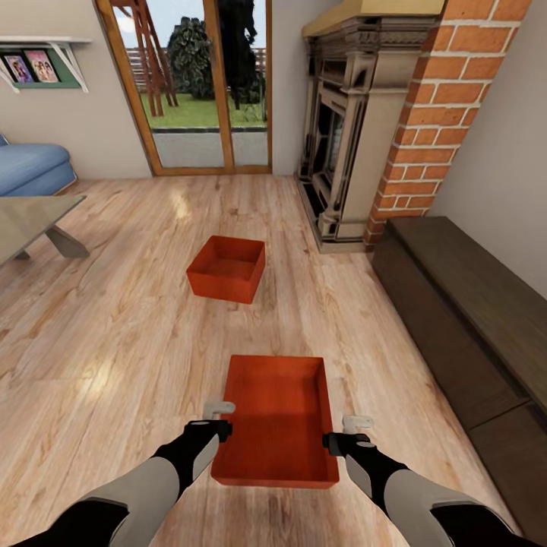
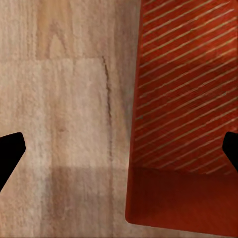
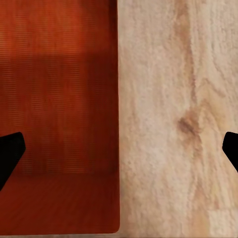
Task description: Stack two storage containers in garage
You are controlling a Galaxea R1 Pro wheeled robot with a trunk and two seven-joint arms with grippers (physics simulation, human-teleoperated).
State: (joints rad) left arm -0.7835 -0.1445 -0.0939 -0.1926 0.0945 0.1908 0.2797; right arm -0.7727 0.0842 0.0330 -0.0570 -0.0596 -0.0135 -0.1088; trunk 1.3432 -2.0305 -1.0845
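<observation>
Step in hand, I judge: first pickup, still in living rm. Near orange-red open-top plastic bin (image 1: 278, 418) sits on light wood-plank floor (image 1: 114, 334), between left gripper (image 1: 219, 418) & right gripper (image 1: 347, 431); both spread wide, each straddling a long side wall.

Next: lower, pinch both walls.

Second orange-red bin (image 1: 227, 267) beyond near bin; dark wood bench (image 1: 471, 304) to its right, open floor left.

My left gripper (image 1: 219, 410) and right gripper (image 1: 357, 422) spread wide beside the near container (image 1: 279, 410), bare wood floor (image 1: 114, 342) outside both, far container (image 1: 227, 268) ahead, dark bench (image 1: 471, 304) crowding my right, glass table (image 1: 34, 220) far left.
</observation>
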